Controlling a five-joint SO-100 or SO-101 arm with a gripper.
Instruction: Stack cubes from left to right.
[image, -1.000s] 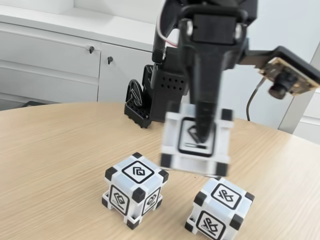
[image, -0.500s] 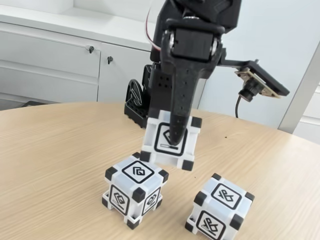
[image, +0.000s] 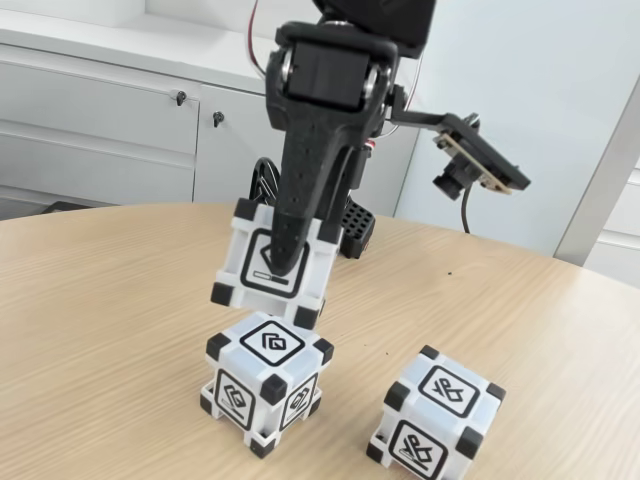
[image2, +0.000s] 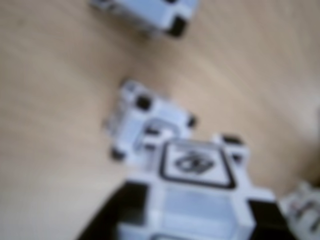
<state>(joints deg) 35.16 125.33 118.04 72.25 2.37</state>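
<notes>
Three cubes on my feed, all white plastic with black corner blocks and a black-framed square glyph on each face. My gripper (image: 283, 262) is clamped on the held cube (image: 270, 262), one black finger (image: 298, 215) running down its front face. That cube is tilted and hangs in the air just above the left cube (image: 266, 384); can't tell if the lowest corner is touching it or not. Left cube sits on the wooden table (image: 110, 300), diamond-ish glyph on top. The right cube (image: 434, 415) rests on the table well apart from it, near the bottom edge. Wrist view is blurry, but I can make out the held cube (image2: 200, 172) up close with another cube (image2: 145, 122) below it.
</notes>
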